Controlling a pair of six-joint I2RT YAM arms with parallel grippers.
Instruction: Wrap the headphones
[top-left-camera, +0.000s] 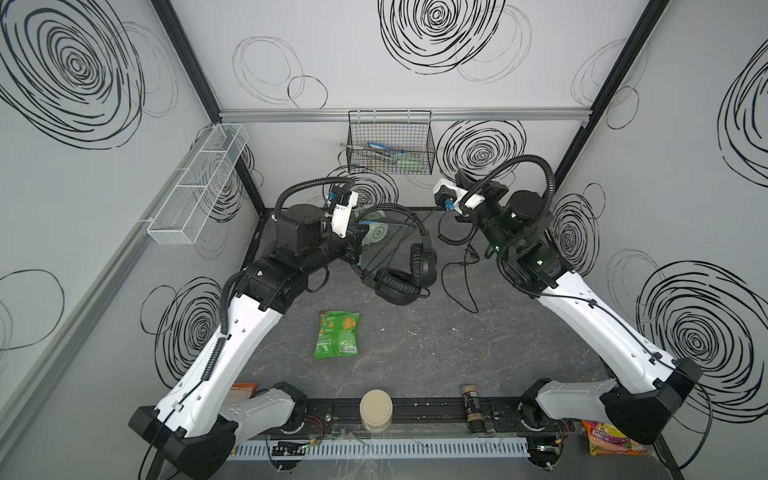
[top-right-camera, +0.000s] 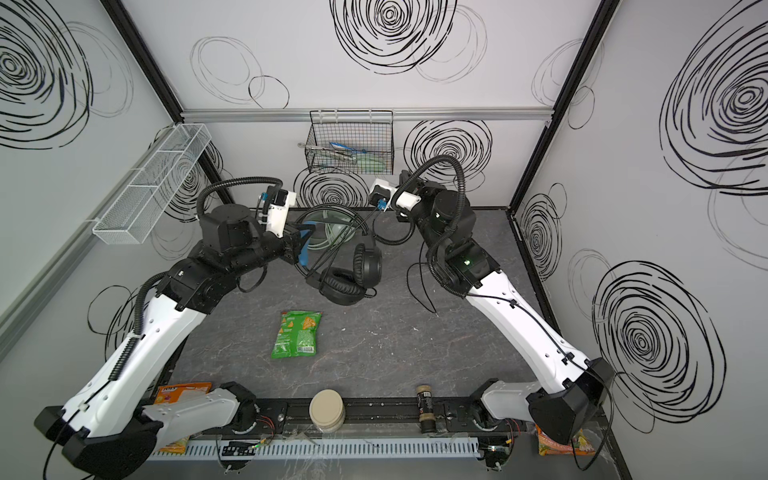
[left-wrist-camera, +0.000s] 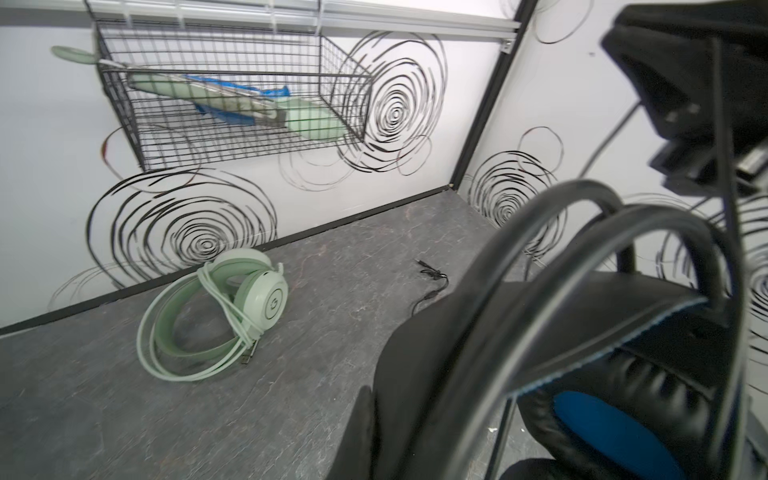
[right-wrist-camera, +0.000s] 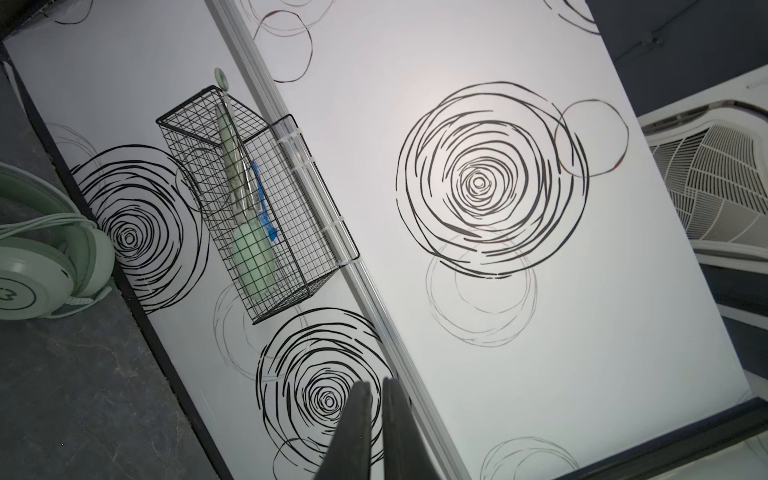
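The black headphones hang by the blue-lined headband from my left gripper, which is shut on that band. Loops of black cable lie over the band. One strand runs taut up to my raised right gripper, shut on it with only a thin slit between the tips. The cable's loose end and plug lie on the table. The mint-green headphones rest by the back wall, cable coiled around them.
A green snack bag lies mid-table. A black wire basket with utensils hangs on the back wall, and a white mesh basket on the left wall. Along the front rail stand a beige round tub and a small jar.
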